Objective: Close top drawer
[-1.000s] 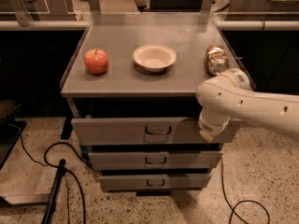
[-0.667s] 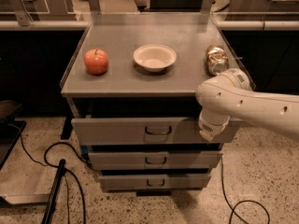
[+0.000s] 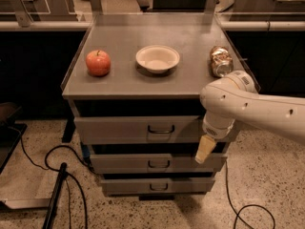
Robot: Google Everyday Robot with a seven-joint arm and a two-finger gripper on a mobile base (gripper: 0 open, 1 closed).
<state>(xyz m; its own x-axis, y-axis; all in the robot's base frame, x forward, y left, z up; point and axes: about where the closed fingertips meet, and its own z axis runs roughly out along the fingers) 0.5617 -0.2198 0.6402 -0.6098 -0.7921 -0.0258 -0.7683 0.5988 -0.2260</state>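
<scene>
The top drawer (image 3: 124, 130) is the widest grey front of three, with a small dark wire handle (image 3: 161, 129) at its centre. It stands slightly out from the grey cabinet, with a dark gap above it. My gripper (image 3: 205, 149) hangs from the white arm (image 3: 248, 106) that comes in from the right. It is in front of the right end of the top drawer's front, its pale tip reaching down to the level of the middle drawer (image 3: 119, 163).
On the cabinet top (image 3: 124, 82) sit a red apple (image 3: 98, 62), a white bowl (image 3: 157, 58) and a crushed can (image 3: 220, 61). The bottom drawer (image 3: 124, 186) is below. Black cables (image 3: 71, 175) and a dark pole (image 3: 55, 194) lie on the speckled floor at left.
</scene>
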